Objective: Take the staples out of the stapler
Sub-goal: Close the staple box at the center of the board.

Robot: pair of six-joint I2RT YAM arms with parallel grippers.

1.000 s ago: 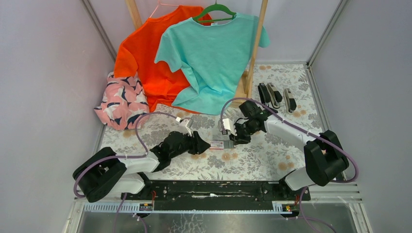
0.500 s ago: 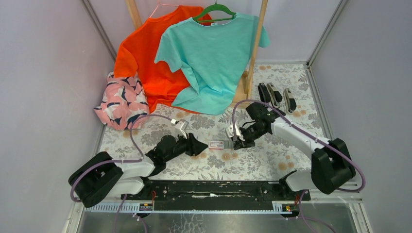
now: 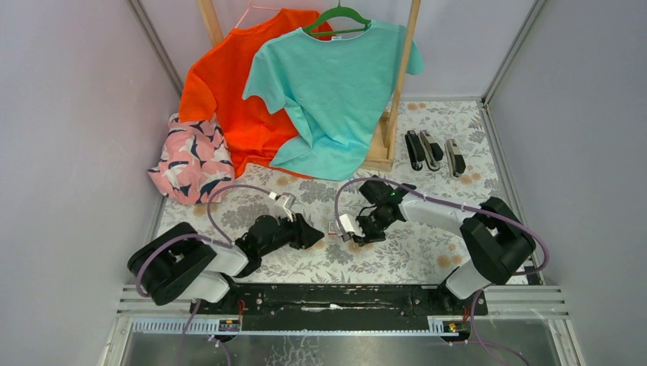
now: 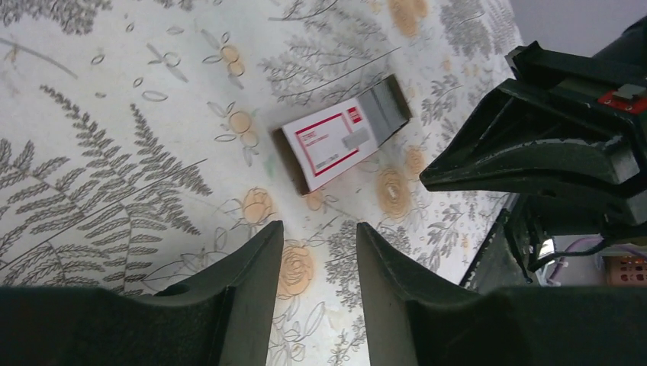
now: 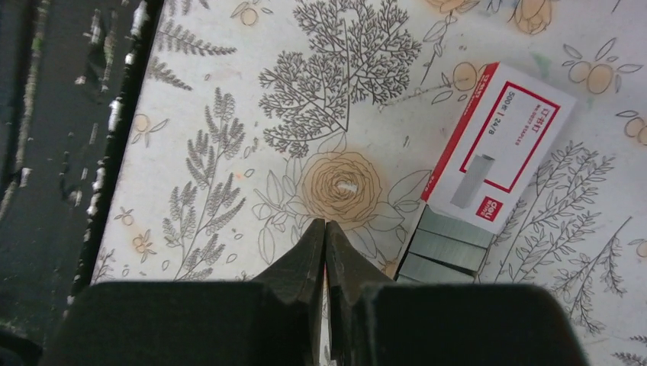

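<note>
Three black staplers (image 3: 431, 149) lie side by side at the back right, far from both arms. A white-and-red staple box (image 5: 503, 141) rests flat on the floral cloth, its tray pulled out with grey strips of staples (image 5: 449, 242) in it. One tiny silvery bit (image 5: 347, 185) lies on a printed rose. My right gripper (image 5: 326, 226) is shut and empty, its tip just left of the tray and near that bit. My left gripper (image 4: 317, 229) is open and empty, a short way back from the box (image 4: 328, 145). Seen from above, the grippers (image 3: 317, 235) (image 3: 355, 235) face each other.
An orange shirt (image 3: 221, 91) and a teal shirt (image 3: 336, 84) hang on a wooden rack (image 3: 400, 76) at the back. A pink patterned cloth (image 3: 191, 160) is bunched at the back left. A black rail (image 3: 336, 297) runs along the near edge.
My left gripper has barely moved. The right gripper has swung left and nearer, down beside the box, and has shut. The box still lies on the cloth.
</note>
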